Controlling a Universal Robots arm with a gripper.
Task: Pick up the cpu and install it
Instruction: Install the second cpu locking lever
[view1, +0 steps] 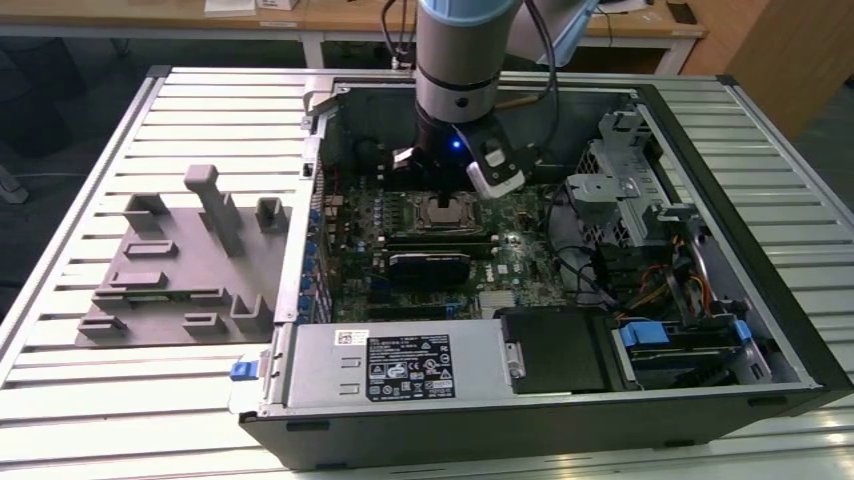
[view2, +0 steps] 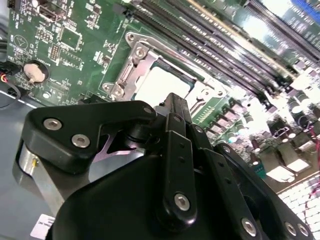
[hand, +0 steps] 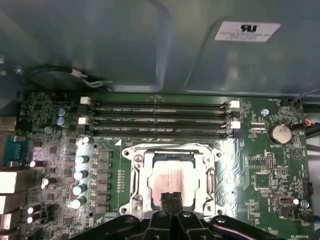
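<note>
The cpu (hand: 176, 176) lies flat in the motherboard socket, its silver top framed by the socket's metal frame (hand: 136, 175). In the second wrist view the cpu (view2: 159, 86) shows just beyond the fingertips. My gripper (hand: 171, 199) hangs directly over the cpu's near edge, its two black fingers (view2: 175, 115) pressed together with nothing between them. In the exterior view the gripper (view1: 445, 195) reaches down into the open computer case right above the cpu (view1: 449, 211). Whether the tips touch the chip cannot be told.
Memory slots (hand: 160, 120) run beside the socket, and a black finned block (view1: 430, 266) sits beyond them. The case walls, a drive cage (view1: 627, 190) and the power supply (view1: 387, 365) hem in the arm. A grey tray (view1: 174, 270) lies on the table at the exterior view's left.
</note>
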